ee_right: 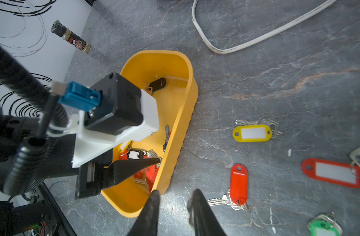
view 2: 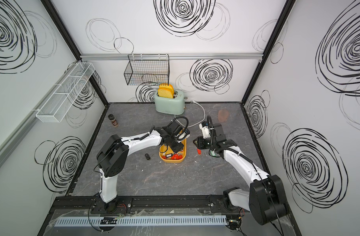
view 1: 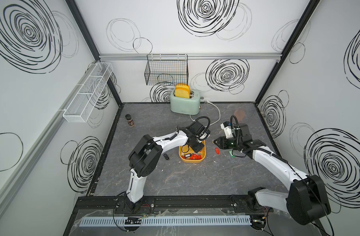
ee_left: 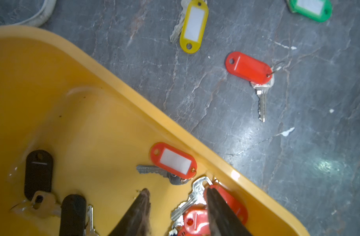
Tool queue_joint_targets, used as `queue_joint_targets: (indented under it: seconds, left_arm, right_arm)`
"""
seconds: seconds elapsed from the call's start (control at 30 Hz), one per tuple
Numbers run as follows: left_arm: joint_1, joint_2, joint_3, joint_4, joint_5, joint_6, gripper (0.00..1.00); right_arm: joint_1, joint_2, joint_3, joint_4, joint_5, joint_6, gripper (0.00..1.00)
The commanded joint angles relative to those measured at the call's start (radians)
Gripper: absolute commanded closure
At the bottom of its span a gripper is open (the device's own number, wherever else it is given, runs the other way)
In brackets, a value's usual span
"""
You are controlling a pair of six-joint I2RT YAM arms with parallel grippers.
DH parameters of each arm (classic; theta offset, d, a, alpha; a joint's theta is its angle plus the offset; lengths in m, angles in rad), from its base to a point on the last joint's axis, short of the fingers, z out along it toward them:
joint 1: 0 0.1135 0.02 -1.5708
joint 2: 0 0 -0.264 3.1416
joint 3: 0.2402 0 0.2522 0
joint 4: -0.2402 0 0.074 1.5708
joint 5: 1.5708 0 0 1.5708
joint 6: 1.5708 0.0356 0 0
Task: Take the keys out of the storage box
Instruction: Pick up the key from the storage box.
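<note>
The yellow storage box (view 1: 192, 160) sits on the grey bench (view 1: 175, 179), and the left tool (ee_left: 177, 192) is down inside it. Its two fingers are spread apart and pinch nothing; one tip is over bare box floor, the other over a red tag in a heap of keys (ee_left: 193, 218) against the box's wall. Also inside the box lie a white-labelled red tag (ee_left: 173, 161) with its key and a black tag (ee_left: 38, 173). The right tool (ee_right: 175, 192) hangs just outside the box near one corner, its fingers a little apart with nothing between them. On that same side of the box several keys lie on the bench — a yellow-tagged key (ee_right: 252, 133), a red-tagged key (ee_right: 238, 183) nearer the box, and a green tag (ee_left: 311, 9) farther out. On the opposite side of the box a black-tagged key (view 1: 165, 156) lies alone.
</note>
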Motion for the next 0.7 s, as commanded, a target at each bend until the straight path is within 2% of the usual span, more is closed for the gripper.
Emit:
queue_joint_targets:
  seconds: [0.0,0.67]
  left_arm:
    - [-0.006,0.021,0.029,0.015,0.031,0.033,0.51]
    - [-0.02,0.078,0.021,0.005,0.035,0.023,0.6]
  right_arm:
    - [-0.007,-0.014,-0.01,-0.021,-0.015,-0.005,0.69]
    - [-0.012,-0.023,-0.022,-0.022,-0.009,-0.007,0.69]
